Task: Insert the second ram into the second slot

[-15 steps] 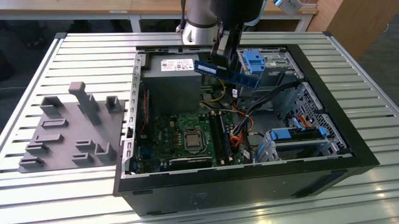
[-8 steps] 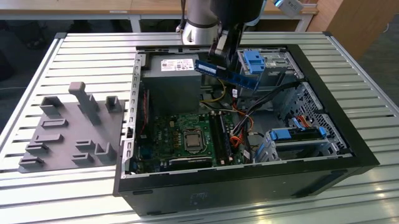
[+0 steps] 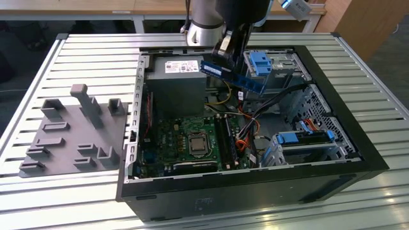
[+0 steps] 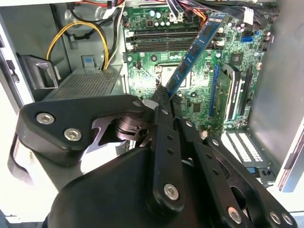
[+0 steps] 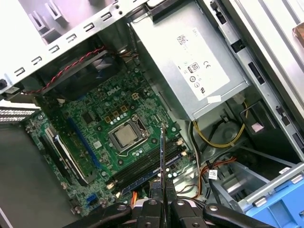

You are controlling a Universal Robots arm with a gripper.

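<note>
I am gripping the second ram in the closed gripper, hanging tilted, well above the memory slots.

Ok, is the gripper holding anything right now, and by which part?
Yes: the gripper has its jaws shut on the second ram, pinched near the middle, with both ends of the stick jutting free over the motherboard.
</note>
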